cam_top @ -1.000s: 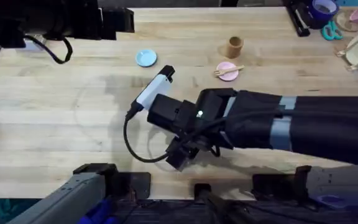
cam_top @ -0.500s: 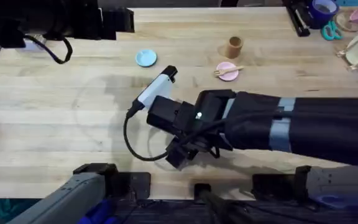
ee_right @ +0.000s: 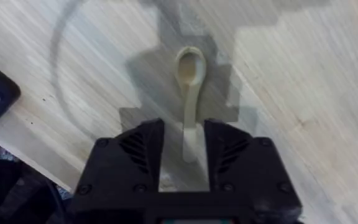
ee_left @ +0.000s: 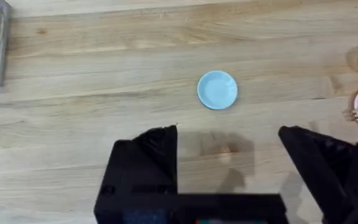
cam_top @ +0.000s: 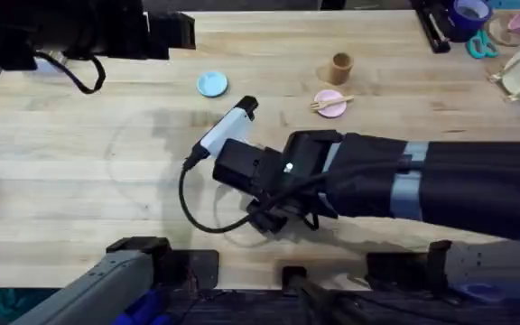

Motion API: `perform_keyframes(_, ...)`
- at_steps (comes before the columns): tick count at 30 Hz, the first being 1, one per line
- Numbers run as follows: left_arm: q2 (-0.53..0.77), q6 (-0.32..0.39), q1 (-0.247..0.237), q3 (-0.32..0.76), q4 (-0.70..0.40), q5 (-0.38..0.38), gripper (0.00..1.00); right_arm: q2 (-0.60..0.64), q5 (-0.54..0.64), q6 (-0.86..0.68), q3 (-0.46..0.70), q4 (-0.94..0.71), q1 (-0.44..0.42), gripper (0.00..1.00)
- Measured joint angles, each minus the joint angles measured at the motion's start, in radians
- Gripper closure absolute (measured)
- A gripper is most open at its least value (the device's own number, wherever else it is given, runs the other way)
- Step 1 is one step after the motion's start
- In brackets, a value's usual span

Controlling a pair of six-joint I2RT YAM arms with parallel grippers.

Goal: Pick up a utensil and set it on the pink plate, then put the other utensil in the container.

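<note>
one wooden spoon lay on table at near edge, handle between right gripper fingers; jaws nearly closed on handle, grip contact not certain. one wooden fork lay across one pink plate. one brown cup stood just beyond it. one light blue plate sat apart. left gripper jaws wide open, empty, above bare table.
</note>
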Motion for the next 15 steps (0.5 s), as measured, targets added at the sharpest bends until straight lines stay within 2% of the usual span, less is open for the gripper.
perform_keyframes(3, 0.000, 0.000, 0.000, 0.000, 0.000, 0.000, 0.008, 0.001, 0.000, -0.001, 0.000, 0.000, 0.000, 0.709)
perform_keyframes(8, 0.000, 0.000, 0.000, 0.000, 0.000, 0.000, 0.008, 0.001, 0.004, -0.009, 0.004, 0.002, 0.000, 0.951)
perform_keyframes(15, 0.000, 0.000, 0.000, 0.000, 0.000, 0.000, 0.008, 0.001, 0.004, -0.013, 0.005, 0.003, 0.000, 0.969)
